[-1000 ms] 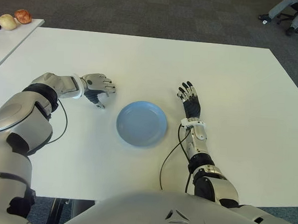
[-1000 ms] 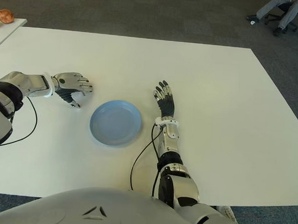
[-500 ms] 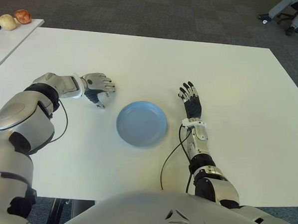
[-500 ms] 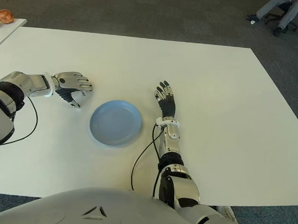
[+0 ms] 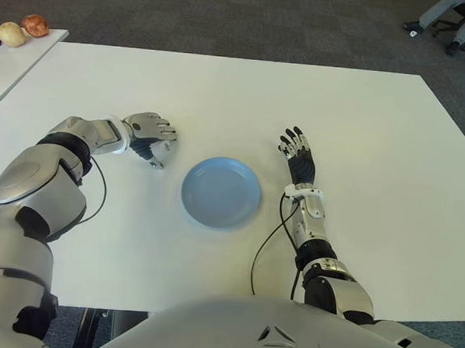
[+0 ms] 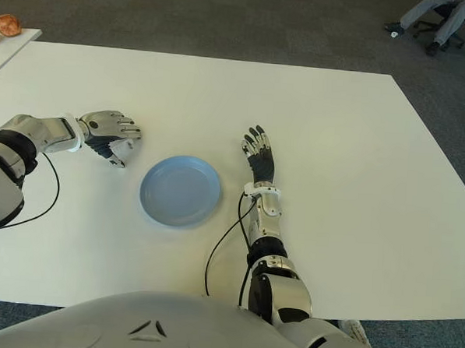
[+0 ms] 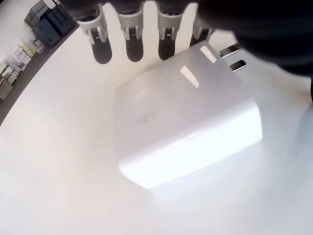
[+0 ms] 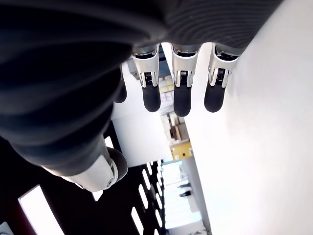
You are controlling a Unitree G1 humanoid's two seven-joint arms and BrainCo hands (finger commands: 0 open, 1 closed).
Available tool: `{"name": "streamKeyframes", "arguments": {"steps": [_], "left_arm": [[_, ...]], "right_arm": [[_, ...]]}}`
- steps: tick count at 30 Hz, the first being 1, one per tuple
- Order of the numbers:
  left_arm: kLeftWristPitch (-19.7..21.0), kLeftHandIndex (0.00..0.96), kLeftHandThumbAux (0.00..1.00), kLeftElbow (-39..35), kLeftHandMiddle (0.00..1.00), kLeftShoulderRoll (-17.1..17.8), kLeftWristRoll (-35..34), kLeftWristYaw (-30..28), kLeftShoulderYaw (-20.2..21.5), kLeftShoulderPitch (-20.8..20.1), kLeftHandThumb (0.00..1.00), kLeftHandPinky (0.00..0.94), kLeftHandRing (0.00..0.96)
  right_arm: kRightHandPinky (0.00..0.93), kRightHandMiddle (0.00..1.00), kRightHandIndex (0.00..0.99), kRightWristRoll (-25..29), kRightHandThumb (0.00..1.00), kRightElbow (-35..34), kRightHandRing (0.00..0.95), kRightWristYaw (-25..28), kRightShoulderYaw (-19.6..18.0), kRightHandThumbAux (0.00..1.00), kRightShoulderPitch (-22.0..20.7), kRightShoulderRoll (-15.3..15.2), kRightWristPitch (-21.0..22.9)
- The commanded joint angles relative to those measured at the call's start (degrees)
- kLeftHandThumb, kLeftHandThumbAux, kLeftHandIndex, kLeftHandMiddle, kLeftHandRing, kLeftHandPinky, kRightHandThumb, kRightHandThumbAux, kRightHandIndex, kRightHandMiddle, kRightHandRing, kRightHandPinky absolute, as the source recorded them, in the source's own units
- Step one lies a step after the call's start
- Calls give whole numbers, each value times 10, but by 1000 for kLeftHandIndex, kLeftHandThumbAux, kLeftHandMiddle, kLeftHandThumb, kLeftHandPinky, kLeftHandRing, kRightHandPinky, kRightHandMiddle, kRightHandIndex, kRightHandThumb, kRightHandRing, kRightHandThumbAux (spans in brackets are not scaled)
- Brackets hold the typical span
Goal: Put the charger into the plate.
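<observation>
Left hand arches over the white charger, not clenched.
Blue plate lies between it and the flat, released right hand; table is bare between them.

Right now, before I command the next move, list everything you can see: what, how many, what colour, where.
charger: one, white, on the table under the left hand, prongs at one end; fingers curled over it, a grasp not confirmed
plate: one, light blue, on the table between the two hands, nothing in it
table: one, white, in front of the robot
side table: one, white, far left
round items: about three, one reddish, one pale, one dark at the picture's edge, on the side table
person's legs and office chair: far right, on the dark carpet
left hand: left of the plate, over the charger
right hand: right of the plate, fingers straight, holding nothing
</observation>
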Motion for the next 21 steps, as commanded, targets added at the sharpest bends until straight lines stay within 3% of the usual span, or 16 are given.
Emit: {"name": "streamKeyframes", "arguments": {"steps": [1,12,17,21], "left_arm": [[1,0,205,5,0,-4,-8,4,5,22,390,28,0],[-1,0,189,0,0,8,-70,10,63,40,404,12,0],[-21,0,163,-61,0,35,-118,-8,113,43,397,6,0],[-15,0,146,-96,0,44,-149,-15,149,63,391,1,0]], "right_arm": [[183,143,87,10,152,31,135,-1,-5,748,43,2,29],[185,141,81,8,164,36,136,0,-3,740,42,-1,27],[193,140,76,6,178,38,140,-2,-2,737,42,-1,26],[196,142,72,4,189,40,144,-4,-2,737,40,-2,26]]}}
